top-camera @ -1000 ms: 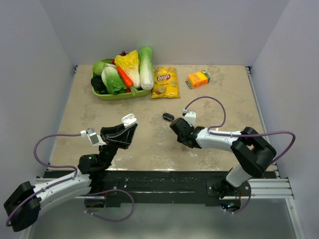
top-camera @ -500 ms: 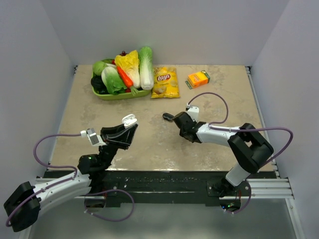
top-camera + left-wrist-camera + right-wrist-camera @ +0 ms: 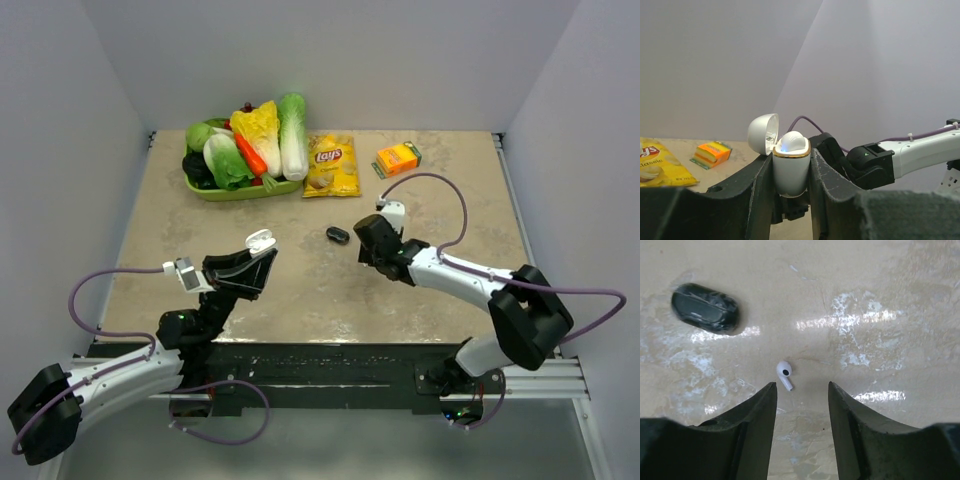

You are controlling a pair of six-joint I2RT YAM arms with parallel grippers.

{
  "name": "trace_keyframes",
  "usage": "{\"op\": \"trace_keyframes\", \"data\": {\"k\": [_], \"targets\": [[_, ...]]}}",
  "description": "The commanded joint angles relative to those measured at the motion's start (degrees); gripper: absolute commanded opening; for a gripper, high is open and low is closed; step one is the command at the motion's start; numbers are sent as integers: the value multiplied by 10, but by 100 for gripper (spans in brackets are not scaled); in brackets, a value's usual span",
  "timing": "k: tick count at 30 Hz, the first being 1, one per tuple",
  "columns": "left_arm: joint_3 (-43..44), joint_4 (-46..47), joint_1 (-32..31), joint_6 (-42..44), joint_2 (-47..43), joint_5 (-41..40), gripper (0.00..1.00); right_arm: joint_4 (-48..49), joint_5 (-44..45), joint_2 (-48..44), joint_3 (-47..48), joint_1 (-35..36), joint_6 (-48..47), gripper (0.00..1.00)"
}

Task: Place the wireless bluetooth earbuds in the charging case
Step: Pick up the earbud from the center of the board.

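left gripper (image 3: 791, 156) clamps the glossy egg-shaped white case (image 3: 791, 176). right gripper (image 3: 801, 390) sits parted, holding nothing. There's a smooth stemmed white earbud (image 3: 784, 373) at its 12 o'clock.

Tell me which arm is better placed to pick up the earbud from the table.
Right. The right gripper is open, with the white earbud at the gap between its jaws; the left gripper is shut on the open charging case.

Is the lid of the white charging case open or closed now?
Open. The lid is tipped back beside the charging case, which the left hand grips upright.
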Motion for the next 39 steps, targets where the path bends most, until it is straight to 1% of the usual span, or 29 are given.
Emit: {"op": "trace_keyframes", "data": {"k": [1, 3, 5, 13, 17, 22, 27, 34, 39], "targets": [[-141, 42, -3, -12, 0, -14, 0, 3, -34, 3, 44, -3, -91, 50], [-141, 44, -3, -16, 3, -14, 0, -2, -62, 35, 70, -3, -126, 50], [-143, 45, -3, -19, 5, -14, 0, -18, -69, 66, 92, -3, -141, 50], [-144, 40, -3, -20, 7, -11, 0, -39, -58, 114, 134, -3, -183, 50], [-143, 45, -3, -19, 12, -8, 0, -43, -67, 139, 154, -3, -201, 50], [-144, 47, -3, -17, 14, -1, 0, -45, -74, 165, 158, -3, -212, 49], [-143, 47, -3, -13, 16, 1, 0, -39, -78, 171, 150, -3, -214, 47], [-142, 57, -4, -13, 26, 4, 0, -38, -85, 179, 148, -4, -217, 41], [-142, 59, -3, -13, 28, 5, 0, -38, -85, 189, 145, -4, -218, 42]]}}
